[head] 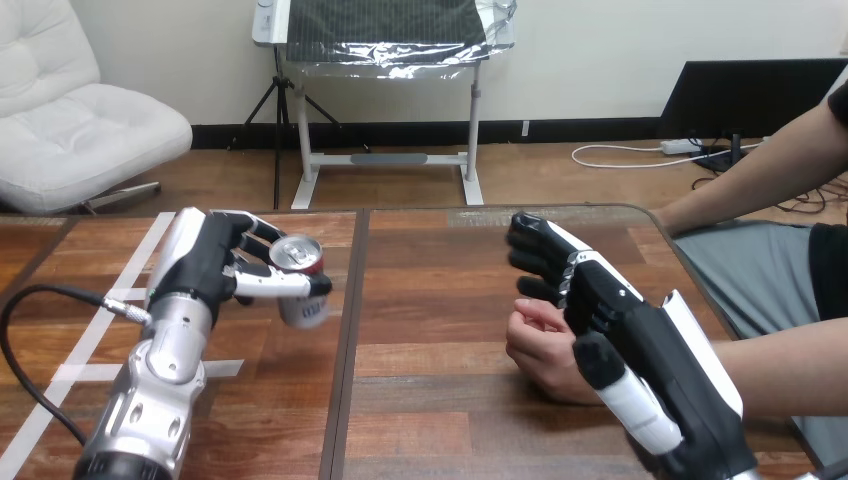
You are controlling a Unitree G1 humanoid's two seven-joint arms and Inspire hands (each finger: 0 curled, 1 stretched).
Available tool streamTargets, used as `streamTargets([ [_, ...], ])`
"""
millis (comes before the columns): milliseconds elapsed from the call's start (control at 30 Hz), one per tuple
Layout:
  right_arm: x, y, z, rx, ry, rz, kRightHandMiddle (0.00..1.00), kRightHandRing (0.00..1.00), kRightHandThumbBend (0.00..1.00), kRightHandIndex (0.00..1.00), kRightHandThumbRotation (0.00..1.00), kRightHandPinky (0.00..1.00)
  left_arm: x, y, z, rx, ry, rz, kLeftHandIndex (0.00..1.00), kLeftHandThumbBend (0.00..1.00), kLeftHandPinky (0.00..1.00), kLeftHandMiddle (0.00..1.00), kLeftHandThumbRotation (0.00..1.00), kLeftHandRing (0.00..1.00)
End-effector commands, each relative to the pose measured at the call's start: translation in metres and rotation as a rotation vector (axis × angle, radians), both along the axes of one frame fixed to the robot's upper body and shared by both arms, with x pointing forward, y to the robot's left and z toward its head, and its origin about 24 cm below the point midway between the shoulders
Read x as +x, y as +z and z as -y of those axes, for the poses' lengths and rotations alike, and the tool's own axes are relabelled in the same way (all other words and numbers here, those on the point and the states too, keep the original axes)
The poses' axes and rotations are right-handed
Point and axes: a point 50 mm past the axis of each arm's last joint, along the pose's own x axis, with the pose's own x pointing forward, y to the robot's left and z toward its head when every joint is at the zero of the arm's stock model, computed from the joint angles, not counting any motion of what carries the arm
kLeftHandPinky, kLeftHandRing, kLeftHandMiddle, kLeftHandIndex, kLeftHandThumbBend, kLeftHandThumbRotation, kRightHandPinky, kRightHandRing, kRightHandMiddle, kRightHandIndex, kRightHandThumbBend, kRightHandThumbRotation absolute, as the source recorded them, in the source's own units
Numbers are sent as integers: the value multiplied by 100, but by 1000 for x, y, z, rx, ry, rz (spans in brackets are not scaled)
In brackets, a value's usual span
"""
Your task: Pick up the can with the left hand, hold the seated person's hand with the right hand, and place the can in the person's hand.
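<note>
Can [300, 281] gripped in my left hand [215, 265], above the near-left part of the wooden table [440, 300], with thumb and fingers curled round its sides and its silver top tipped toward me. My right hand [600, 300] is at the near right with its thumb side to me. It lies over the person's hand [538, 345], which rests loosely curled on the table, and my fingers are open, not gripping that hand. Can and person's hand are well apart, with bare table between them. The can is a smooth, thin-walled metal cylinder, red and white on the side, and it looks slippery against my hard black-and-white plastic fingers. Held at a tilt, it could slide out as I carry it across, and squeezing harder to stop that might dent it. The person's hand is soft and closed, offering no open palm, so a can set there now would likely roll off onto the planks. My rigid right hand could also press too hard on it. The table is flat, dark-grained wood with a seam running near to far.
</note>
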Motion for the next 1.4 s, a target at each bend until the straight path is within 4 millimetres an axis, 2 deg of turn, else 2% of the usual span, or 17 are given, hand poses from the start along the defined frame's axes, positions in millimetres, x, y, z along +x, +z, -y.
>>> streamTargets([
  [0, 39, 33, 20, -146, -51, 245, 92, 92, 93, 90, 89, 87, 11, 95, 21, -8, -158, 295, 43, 76, 29, 39, 0, 34],
  [333, 57, 35, 34, -272, -59, 262, 92, 91, 89, 90, 87, 84, 6, 103, 26, -6, -187, 287, 43, 77, 30, 40, 0, 35],
  [733, 76, 38, 51, -380, -75, 234, 92, 90, 94, 90, 79, 82, 1, 109, 30, -3, -212, 297, 43, 77, 29, 39, 0, 34],
  [1367, 96, 50, 65, -513, -94, 282, 91, 85, 92, 90, 71, 69, -3, 112, 34, 7, -225, 297, 43, 76, 28, 40, 0, 34],
])
